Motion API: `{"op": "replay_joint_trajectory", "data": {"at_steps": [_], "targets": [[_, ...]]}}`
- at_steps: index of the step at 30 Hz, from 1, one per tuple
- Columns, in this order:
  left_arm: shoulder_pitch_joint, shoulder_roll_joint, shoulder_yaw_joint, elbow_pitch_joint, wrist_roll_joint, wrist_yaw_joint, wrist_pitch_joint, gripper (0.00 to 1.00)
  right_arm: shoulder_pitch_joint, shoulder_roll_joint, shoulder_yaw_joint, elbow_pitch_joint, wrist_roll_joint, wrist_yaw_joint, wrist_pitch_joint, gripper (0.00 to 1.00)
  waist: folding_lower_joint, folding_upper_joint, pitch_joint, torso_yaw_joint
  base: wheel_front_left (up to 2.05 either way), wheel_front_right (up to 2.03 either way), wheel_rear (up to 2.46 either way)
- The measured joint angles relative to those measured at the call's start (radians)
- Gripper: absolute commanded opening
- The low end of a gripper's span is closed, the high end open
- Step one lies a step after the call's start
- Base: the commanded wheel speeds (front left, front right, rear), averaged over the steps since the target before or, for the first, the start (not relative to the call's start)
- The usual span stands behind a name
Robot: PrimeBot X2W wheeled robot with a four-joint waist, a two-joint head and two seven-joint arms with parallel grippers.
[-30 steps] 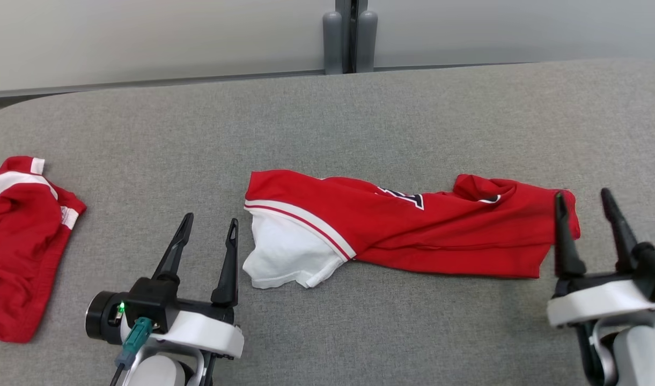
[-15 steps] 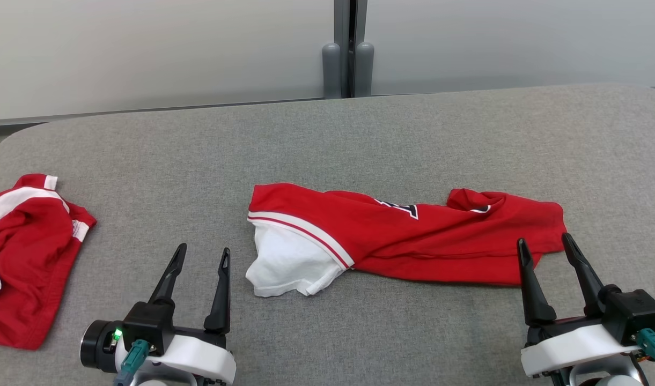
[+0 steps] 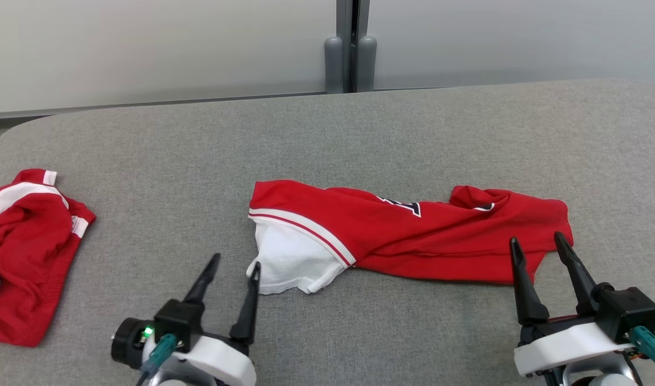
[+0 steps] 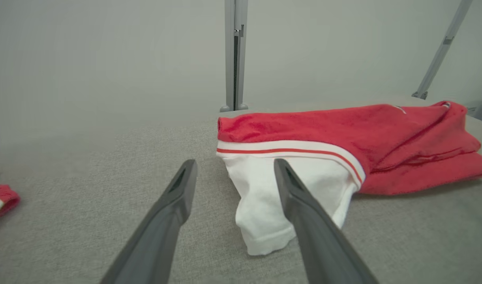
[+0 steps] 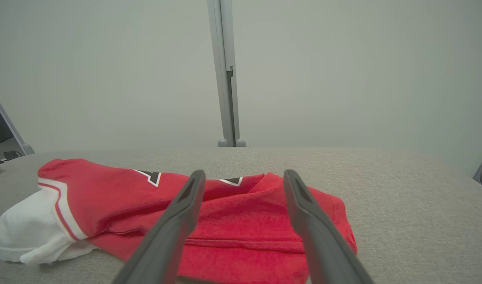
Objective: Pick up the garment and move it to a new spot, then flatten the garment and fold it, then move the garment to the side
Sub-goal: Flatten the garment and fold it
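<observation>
At the two ends of the garment [image 3: 413,236], the left gripper [image 3: 237,260] and right gripper [image 3: 536,237] are hovering wide open, empty. A shallow pinch is probably risking one snagged layer, bunching it.

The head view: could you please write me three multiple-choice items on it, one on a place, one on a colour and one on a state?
1. Where on the table does the second garment lie?
A. at its left end
B. at its right end
C. hung over its far edge

2. What colour is the sleeve of the middle garment nearest the left gripper?
A. black
B. white
C. green

3. How do the left gripper and the right gripper stand?
A. both shut
B. left shut on the sleeve
C. both open, gripping nothing

Answers: A, it lies apart by the left edge; B, the sleeve below the striped band is white; C, both stand spread, pinching no cloth.
</observation>
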Motion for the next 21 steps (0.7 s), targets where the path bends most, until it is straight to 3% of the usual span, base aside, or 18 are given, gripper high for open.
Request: {"op": "replay_joint_trajectory", "data": {"at_steps": [11, 12, 13, 14, 21], "targets": [[-0.095, -0.017, -0.066, 0.219, -0.080, -0.052, 0.103, 1.00, -0.020, 0.005, 0.030, 0.018, 0.012, 0.000, -0.001, 1.00, 0.0000, 0.0000, 0.040, -0.030, 0.00, 0.00, 0.00], [-0.103, -0.018, -0.067, 0.232, -0.088, -0.058, 0.105, 0.82, -0.021, 0.006, 0.031, 0.020, 0.014, 0.000, -0.001, 1.00, 0.0000, 0.0000, 0.043, -0.033, 0.00, 0.00, 0.00], [-0.111, -0.018, -0.070, 0.241, -0.093, -0.058, 0.101, 0.30, -0.021, 0.006, 0.031, 0.023, 0.016, 0.000, -0.001, 1.00, 0.0000, 0.0000, 0.046, -0.037, 0.00, 0.00, 0.00], [-0.118, -0.019, -0.072, 0.250, -0.094, -0.060, 0.095, 0.00, -0.021, 0.006, 0.031, 0.025, 0.018, 0.000, -0.001, 1.00, 0.0000, 0.0000, 0.048, -0.040, 0.00, 0.00, 0.00], [-0.134, -0.016, -0.079, 0.295, -0.103, -0.067, 0.066, 0.00, -0.022, 0.001, -0.022, 0.076, 0.047, 0.000, -0.012, 1.00, 0.0000, 0.0000, 0.057, -0.053, 0.00, 0.00, 0.00]]}}
